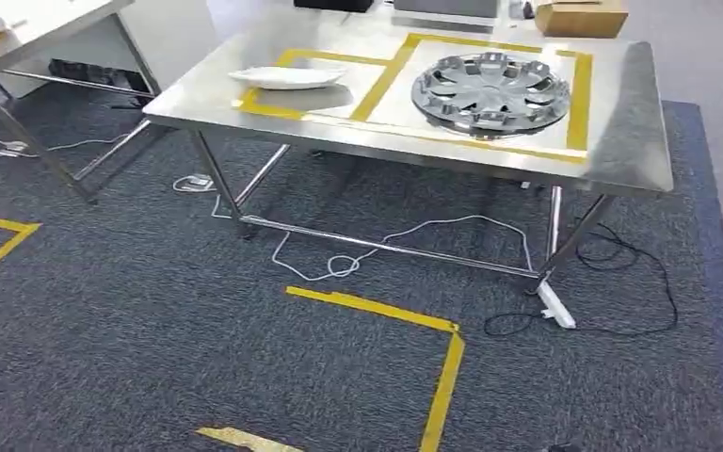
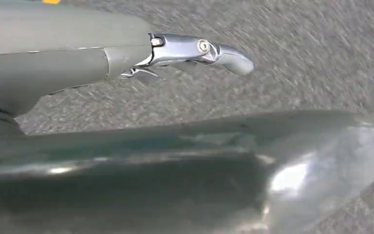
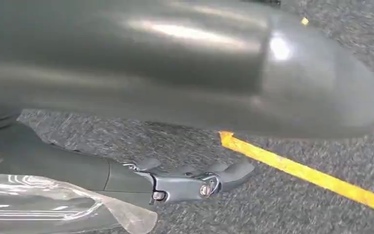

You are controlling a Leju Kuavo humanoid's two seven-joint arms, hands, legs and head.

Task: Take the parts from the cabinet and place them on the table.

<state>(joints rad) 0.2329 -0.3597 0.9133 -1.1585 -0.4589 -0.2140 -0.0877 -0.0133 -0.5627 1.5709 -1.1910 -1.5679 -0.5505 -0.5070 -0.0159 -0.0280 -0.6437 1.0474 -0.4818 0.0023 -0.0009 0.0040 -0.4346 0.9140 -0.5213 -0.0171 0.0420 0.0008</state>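
**Two parts on the steel table, both hands hanging over carpet**

In the upper half of your head view you have the steel table, its top marked with yellow tape into two side-by-side boxes. The right-hand box holds the silver wheel cover, lying flat and filling most of its outline. The left-hand box holds the white curved part, a shallow dish-like piece lying across the tape's left portion, well apart from the wheel cover. At the top right edge of the frame, beyond the table's far side, you can see a cardboard box; its top looks closed, so what is in it cannot be told.

Below the table, white cables and a black cable trail over the dark carpet, with a white power strip by the right table leg. More yellow floor tape runs through the lower centre.

Your left hand appears along the top of the left wrist view, fingers stretched out over carpet with nothing between them. Your right hand sits low in the right wrist view, fingers likewise extended and holding nothing. Clear plastic wrap shows in the lower left corner of that view, beside the hand.
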